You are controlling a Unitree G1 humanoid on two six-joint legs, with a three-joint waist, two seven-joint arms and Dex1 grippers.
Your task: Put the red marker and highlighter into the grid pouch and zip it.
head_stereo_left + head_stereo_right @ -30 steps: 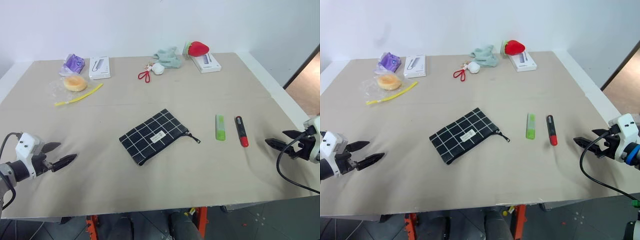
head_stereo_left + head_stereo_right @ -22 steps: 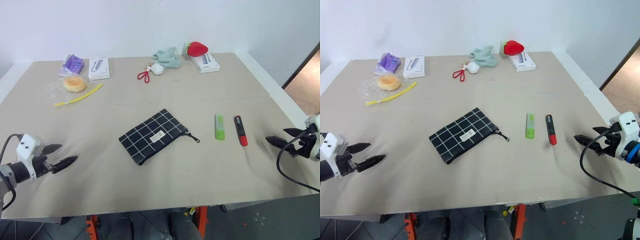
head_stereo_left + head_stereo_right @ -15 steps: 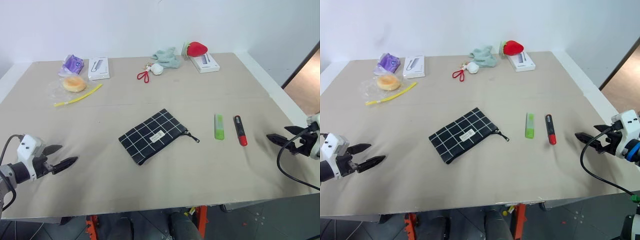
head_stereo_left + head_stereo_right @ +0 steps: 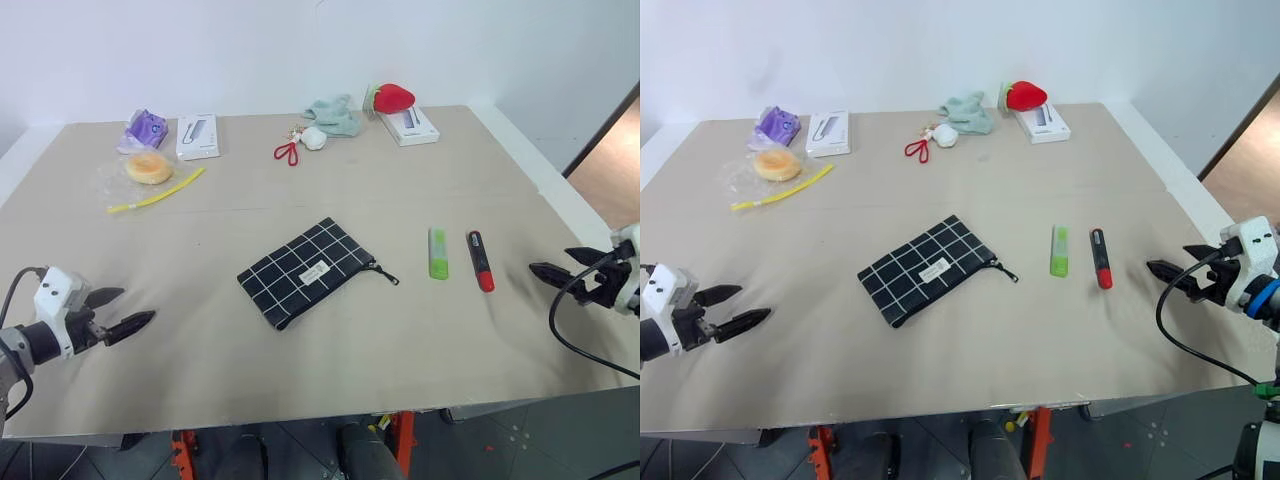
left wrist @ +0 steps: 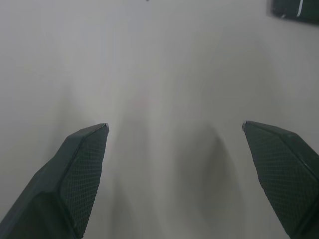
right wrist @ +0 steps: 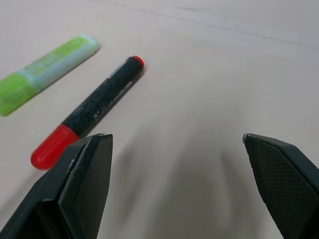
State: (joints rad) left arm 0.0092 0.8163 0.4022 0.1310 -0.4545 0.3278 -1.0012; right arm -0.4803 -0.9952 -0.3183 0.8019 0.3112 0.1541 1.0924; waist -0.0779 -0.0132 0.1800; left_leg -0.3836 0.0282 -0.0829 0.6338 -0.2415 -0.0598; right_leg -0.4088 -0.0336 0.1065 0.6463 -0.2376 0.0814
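Observation:
The grid pouch (image 4: 305, 272) lies flat and slanted at the middle of the table, black with white lines, its zipper pull pointing right. The light-green highlighter (image 4: 438, 253) and the red marker (image 4: 481, 262) lie side by side to its right, apart from each other. My right gripper (image 4: 550, 262) hovers open just right of the marker, fingers pointing toward it; the right wrist view has the marker (image 6: 89, 115) and highlighter (image 6: 47, 69) ahead of the open gripper (image 6: 177, 135). My left gripper (image 4: 135, 305) stands open over bare table at the near left, well away from the pouch.
Along the far edge sit a purple packet (image 4: 147, 127), a white box (image 4: 199, 135), a round bun in plastic (image 4: 150, 167), a yellow strip (image 4: 158, 190), a red loop (image 4: 288, 151), a teal cloth (image 4: 335, 115), a strawberry plush (image 4: 393, 97) and another white box (image 4: 413, 124).

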